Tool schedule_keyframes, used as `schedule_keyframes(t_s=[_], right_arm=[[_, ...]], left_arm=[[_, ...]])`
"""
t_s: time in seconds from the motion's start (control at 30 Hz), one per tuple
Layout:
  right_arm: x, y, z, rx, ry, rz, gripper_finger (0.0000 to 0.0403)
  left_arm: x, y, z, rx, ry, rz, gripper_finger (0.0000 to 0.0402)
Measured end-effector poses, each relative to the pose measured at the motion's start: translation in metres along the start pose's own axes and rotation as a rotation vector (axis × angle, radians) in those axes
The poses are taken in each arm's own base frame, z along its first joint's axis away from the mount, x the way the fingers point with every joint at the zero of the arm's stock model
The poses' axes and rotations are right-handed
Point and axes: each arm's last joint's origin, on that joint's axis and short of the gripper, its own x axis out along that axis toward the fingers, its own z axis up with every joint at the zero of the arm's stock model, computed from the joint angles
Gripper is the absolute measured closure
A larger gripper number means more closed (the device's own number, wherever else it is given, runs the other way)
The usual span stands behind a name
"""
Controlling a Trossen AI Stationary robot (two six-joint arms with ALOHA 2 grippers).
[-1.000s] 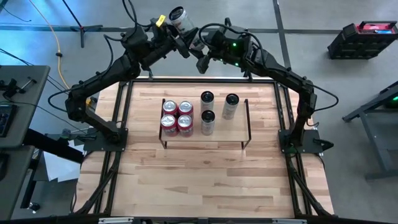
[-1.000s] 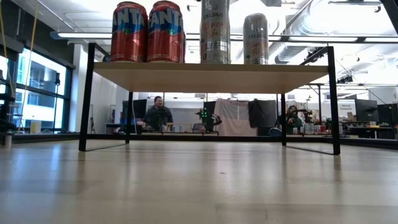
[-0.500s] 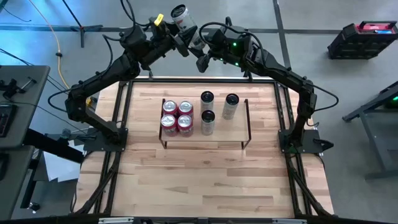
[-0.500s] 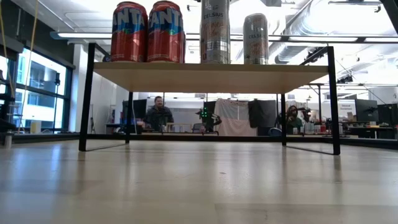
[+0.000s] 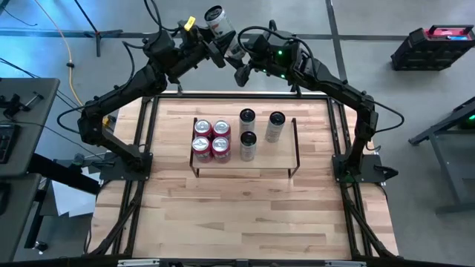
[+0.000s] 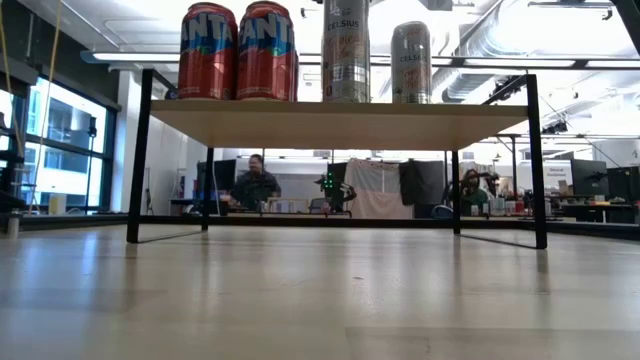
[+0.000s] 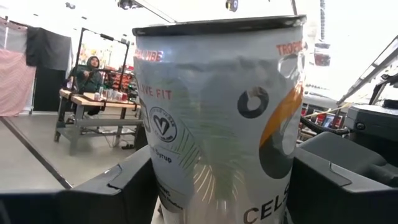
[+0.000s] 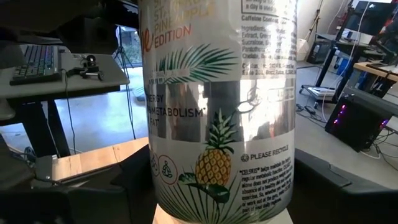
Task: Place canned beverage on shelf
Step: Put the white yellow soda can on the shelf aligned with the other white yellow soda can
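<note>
Two sets of fingers clamp one silver can [image 5: 217, 20] beyond the table's far edge; left gripper [image 5: 210, 46], right gripper [image 5: 236, 61]

Bright overhead lighting, blown-out ceiling glare, sharp.

A silver can [image 7: 224, 118] fills most of the view — upright between the left hand's [image 7: 217, 186] two dark fingers [image 7: 118, 193], which press on its sides. It carries a palm-leaf print and an orange swirl. Far behind, a person [image 7: 89, 70] sits at a desk [image 7: 99, 102].
</note>
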Motion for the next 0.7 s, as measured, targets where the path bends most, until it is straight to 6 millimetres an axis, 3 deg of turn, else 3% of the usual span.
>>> schedule_keyframes(t_s=[0.7], right_arm=[[0.0,0.0,-0.0007,-0.001,0.006,0.003,0.0139]], left_arm=[[0.0,0.0,0.0,0.002,0.0,0.0,0.0149]])
